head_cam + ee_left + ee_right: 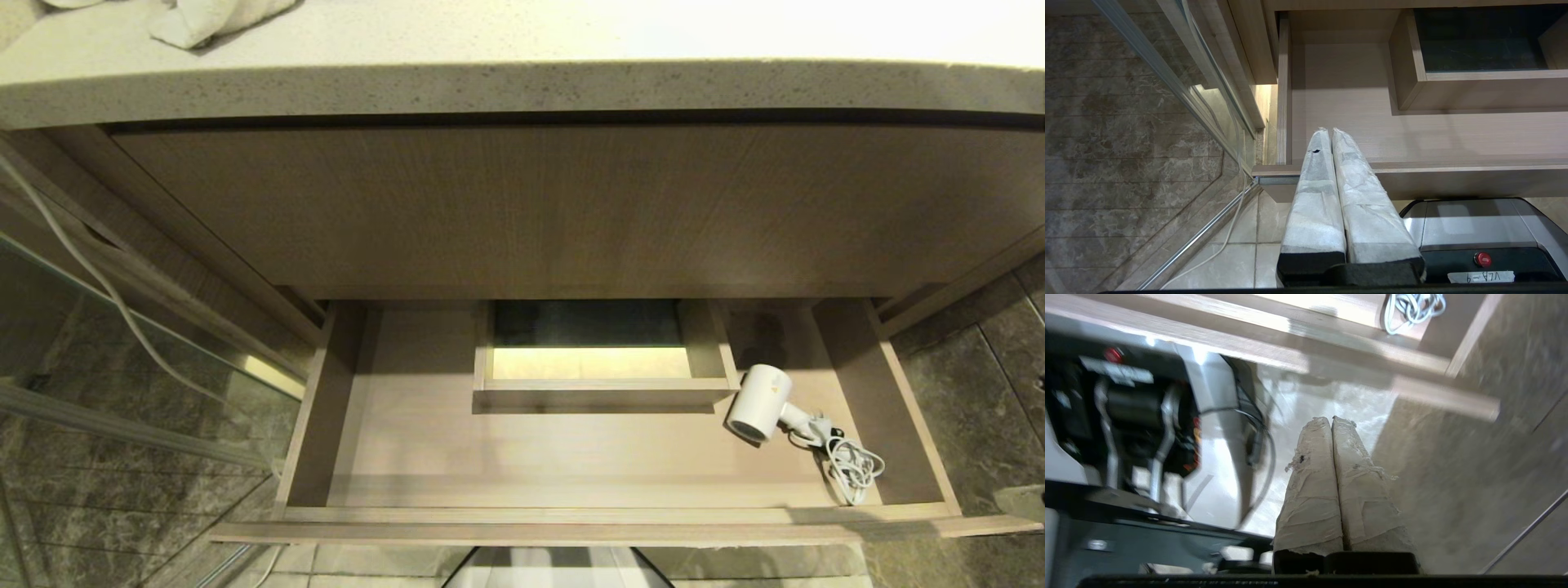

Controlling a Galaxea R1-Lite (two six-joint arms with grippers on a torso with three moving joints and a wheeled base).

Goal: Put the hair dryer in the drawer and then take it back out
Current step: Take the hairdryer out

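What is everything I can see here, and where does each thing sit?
hair dryer: one, white, lying in the right part of the open drawer, beside the boxed cut-out.
cord: one, white, coiled at the dryer's handle, near the drawer's front right corner.
drawer: one, grey-brown front with a light wood inside, pulled open under the counter.
boxed cut-out: one, light wood, middle back of the drawer.
countertop: one, pale speckled stone, above the drawer.
towel: one, white, on the countertop's left.
floor: dark marbled tiles, both sides.
left end effector: one, white-wrapped, shut, empty, before the drawer's left front.
right end effector: one, white-wrapped, shut, empty, over the floor outside the drawer's right front corner.
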